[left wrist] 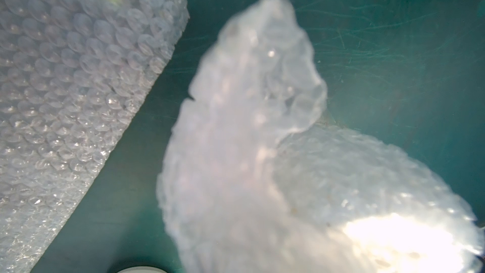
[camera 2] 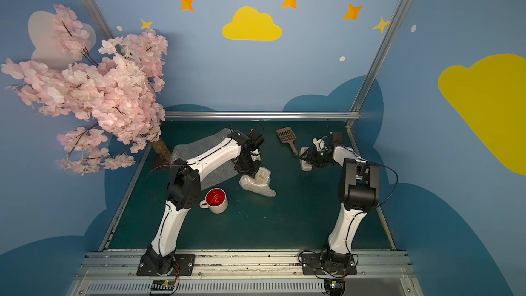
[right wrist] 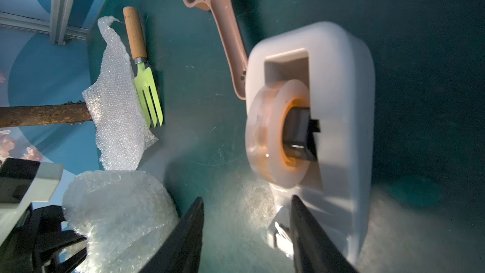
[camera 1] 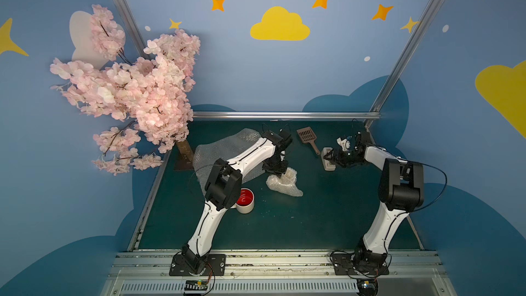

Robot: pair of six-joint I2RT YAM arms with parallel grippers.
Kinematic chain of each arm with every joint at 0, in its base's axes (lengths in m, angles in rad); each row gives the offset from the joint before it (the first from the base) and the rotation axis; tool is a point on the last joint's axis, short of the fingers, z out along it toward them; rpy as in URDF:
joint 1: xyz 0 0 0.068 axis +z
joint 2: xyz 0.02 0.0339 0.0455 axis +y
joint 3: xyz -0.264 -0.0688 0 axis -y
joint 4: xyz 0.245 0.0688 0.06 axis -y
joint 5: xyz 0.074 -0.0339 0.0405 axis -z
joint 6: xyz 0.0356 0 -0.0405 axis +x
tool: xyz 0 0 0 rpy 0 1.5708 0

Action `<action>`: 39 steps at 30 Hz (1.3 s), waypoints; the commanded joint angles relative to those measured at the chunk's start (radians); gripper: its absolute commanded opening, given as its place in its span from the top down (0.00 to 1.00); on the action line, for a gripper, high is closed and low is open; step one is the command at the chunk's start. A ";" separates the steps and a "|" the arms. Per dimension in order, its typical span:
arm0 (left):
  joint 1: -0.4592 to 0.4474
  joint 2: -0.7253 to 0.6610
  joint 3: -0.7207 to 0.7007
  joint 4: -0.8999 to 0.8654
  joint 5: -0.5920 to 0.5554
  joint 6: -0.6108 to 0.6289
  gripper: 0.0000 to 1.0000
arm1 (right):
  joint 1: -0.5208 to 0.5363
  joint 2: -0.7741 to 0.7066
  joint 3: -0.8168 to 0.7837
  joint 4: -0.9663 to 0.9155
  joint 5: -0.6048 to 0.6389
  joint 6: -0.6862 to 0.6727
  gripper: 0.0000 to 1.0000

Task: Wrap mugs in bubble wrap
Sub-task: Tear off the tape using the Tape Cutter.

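A crumpled bundle of bubble wrap (camera 1: 286, 185) (camera 2: 257, 185) lies mid-table. My left gripper (camera 1: 274, 172) (camera 2: 247, 173) stands down on its top and grips a raised fold. In the left wrist view that fold (left wrist: 249, 140) rises blurred towards the camera and hides the fingers. A flat bubble wrap sheet (camera 1: 225, 152) (left wrist: 65, 87) lies behind the left arm. A cream mug with a red inside (camera 1: 245, 200) (camera 2: 216, 201) stands upright and bare by the left elbow. My right gripper (right wrist: 246, 198) (camera 1: 330, 160) is open at the tape dispenser's cutter end, with nothing between its fingers.
A white tape dispenser (camera 1: 327, 163) (right wrist: 341, 101) with a clear roll sits at the right rear. A brown slotted scoop (camera 1: 307, 137) (right wrist: 220, 17) lies behind it. A green garden fork (right wrist: 147, 87) lies by the flat sheet. A pink blossom tree (camera 1: 128, 89) overhangs the left rear corner.
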 commanded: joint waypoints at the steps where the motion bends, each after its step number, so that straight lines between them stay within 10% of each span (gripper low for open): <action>1: -0.004 0.010 0.013 -0.025 -0.005 0.011 0.75 | 0.014 0.027 -0.018 -0.019 -0.052 0.027 0.49; 39: -0.015 0.017 0.010 -0.013 -0.002 0.017 0.76 | 0.007 0.012 -0.095 0.092 -0.127 0.160 0.65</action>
